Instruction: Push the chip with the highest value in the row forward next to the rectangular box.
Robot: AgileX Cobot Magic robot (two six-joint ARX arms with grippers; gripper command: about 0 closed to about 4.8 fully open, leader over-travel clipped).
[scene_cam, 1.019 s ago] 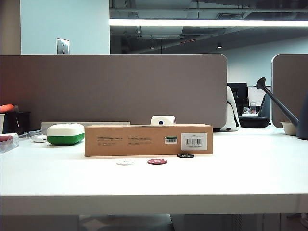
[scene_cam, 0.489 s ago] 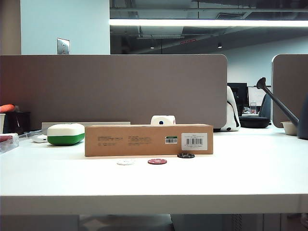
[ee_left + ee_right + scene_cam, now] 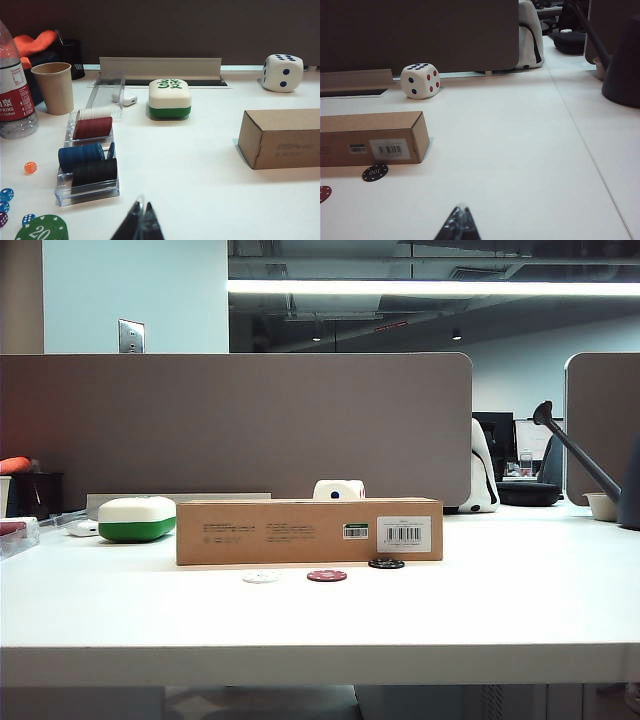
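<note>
Black chip (image 3: 386, 563), marked 100 in the right wrist view (image 3: 375, 172): lies flat on the white bench (image 3: 520, 610), just in front of the box (image 3: 309, 531) below its barcode end; whether it touches the box cannot be told. By the look of it the push is done or nearly so.

Red chip (image 3: 326, 576) and white chip (image 3: 261, 577): side by side, nearer the bench edge than the black one, apart from the box.

Box, brown cardboard: long side facing the exterior camera, barcode label at its right end.

Left claw (image 3: 141, 223): raised over the bench well to the left, near a clear chip rack (image 3: 89, 187); tips drawn together to a point, holding nothing.

Right claw (image 3: 458, 226): raised over bare bench, to the right of the black chip and well apart from it; tips likewise together, empty.

Also present: green-and-white case (image 3: 137, 518), die (image 3: 338, 490) behind the box.

Risks, judged:
- Further pushing would press the chip against the box and could slide the light box back or skew it.
- A pointed tip can ride over a thin chip or slip off its rim, sending it sideways.
- A sweep from the right could clip the red chip and break the row.
- Left claw coming down could catch the rack.
</note>
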